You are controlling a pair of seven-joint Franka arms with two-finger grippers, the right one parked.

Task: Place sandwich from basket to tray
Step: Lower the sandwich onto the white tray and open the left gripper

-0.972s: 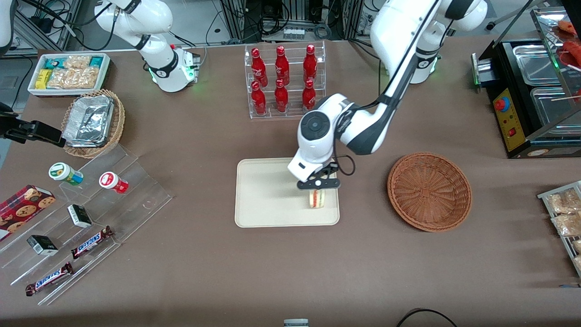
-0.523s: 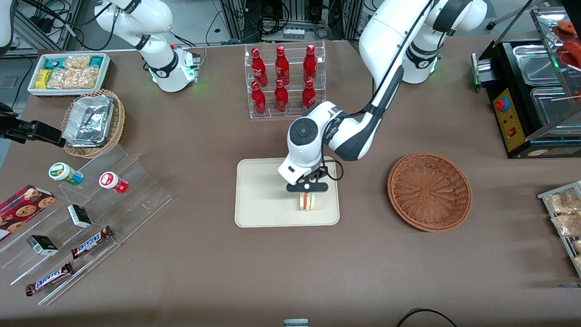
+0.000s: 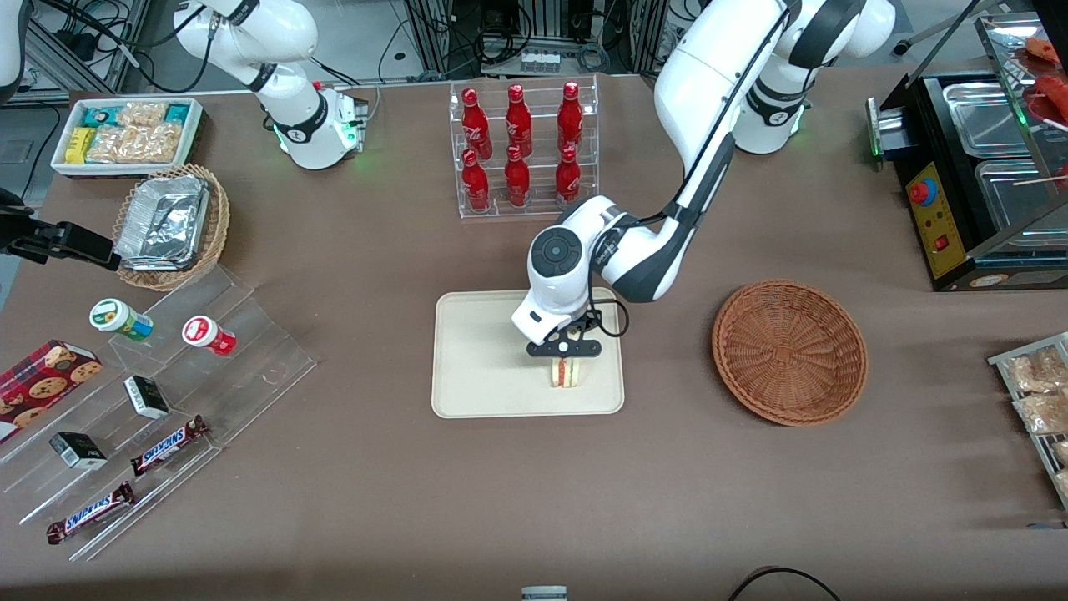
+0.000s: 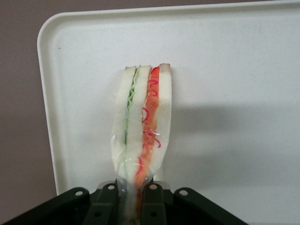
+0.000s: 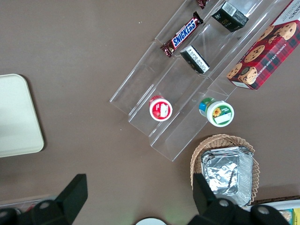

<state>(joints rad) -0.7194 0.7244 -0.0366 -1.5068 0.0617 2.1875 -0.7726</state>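
Brown table (image 3: 350, 467); empty reddish-brown wicker basket (image 3: 789, 351) toward working arm's end, well apart from cream tray (image 3: 476, 376). Left gripper (image 3: 564, 354) over tray, near the edge facing basket, fingers clamped on wrapped sandwich (image 3: 565, 372) at its narrow end. Sandwich wedge (image 4: 143, 136) hanging cut edge out, red and green stripe visible, apparently just above or barely touching tray surface (image 4: 234, 70); contact unclear. Risks: release while upright on thin edge, likely topple, maybe roll toward low rim; wrap snagging on fingers, dragged back up on retreat; pressing down too hard, bread squashed.
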